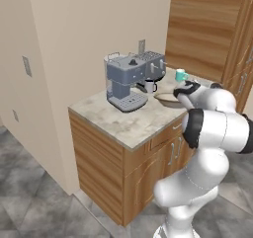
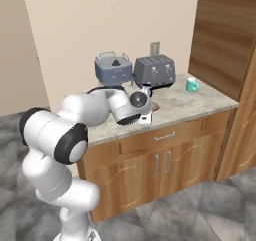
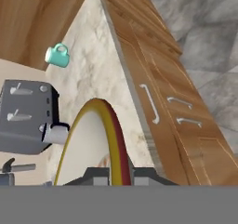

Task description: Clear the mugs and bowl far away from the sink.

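red-and-yellow-rimmed bowl (image 3: 93,139) is sitting on the counter (image 1: 123,121) beside the coffee machine (image 1: 126,81), and the gripper (image 3: 120,174) is pinching its rim, fingers nearly together. stiff, light, likely slick; a rim grip is tilting it.

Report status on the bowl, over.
Gripper shut on bowl rim. Teal mug by the wall; white mug at the coffee machine. Nothing blocking.

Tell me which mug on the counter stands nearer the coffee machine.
The white mug, right beside the coffee machine and in front of the toaster. The teal mug stands apart, farther along the counter near the wooden panel.
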{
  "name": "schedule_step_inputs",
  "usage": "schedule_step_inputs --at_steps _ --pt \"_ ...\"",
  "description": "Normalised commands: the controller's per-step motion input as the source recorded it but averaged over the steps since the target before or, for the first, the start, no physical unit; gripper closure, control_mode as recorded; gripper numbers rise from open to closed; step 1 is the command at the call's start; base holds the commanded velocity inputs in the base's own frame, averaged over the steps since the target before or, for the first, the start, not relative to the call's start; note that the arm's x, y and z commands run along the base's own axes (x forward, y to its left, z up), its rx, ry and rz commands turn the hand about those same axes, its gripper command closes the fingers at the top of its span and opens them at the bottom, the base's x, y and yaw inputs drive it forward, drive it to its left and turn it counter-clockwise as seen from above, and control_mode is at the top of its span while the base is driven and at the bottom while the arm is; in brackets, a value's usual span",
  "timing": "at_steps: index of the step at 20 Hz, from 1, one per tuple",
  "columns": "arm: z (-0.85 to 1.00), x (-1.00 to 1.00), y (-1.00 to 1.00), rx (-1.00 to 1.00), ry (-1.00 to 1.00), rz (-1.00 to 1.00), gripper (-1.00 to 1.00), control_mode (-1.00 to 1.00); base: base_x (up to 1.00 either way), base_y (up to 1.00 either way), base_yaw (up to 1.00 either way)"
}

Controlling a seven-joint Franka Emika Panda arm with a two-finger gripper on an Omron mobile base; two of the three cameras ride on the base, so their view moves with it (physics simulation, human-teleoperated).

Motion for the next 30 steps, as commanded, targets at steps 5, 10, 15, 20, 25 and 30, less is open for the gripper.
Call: schedule_step_inputs --at_steps 5,10,15,20,25,30 --pt "-0.38 0.21 0.0 0.0 0.0 0.08 1.0 -1.0 0.0 0.0 0.0" --pt "-0.35 0.28 -0.02 0.0 0.0 0.07 1.0 -1.0 0.0 0.0 0.0" --pt "-0.6 0.17 -0.08 0.0 0.01 0.06 1.0 -1.0 0.0 0.0 0.0" --pt "-0.37 0.29 -0.03 0.0 0.0 0.05 1.0 -1.0 0.0 0.0 0.0" --pt "-0.25 0.49 0.0 0.0 0.0 0.04 1.0 -1.0 0.0 0.0 0.0" --pt "-0.22 0.74 0.0 -0.02 0.0 0.01 1.0 -1.0 0.0 0.0 0.0"
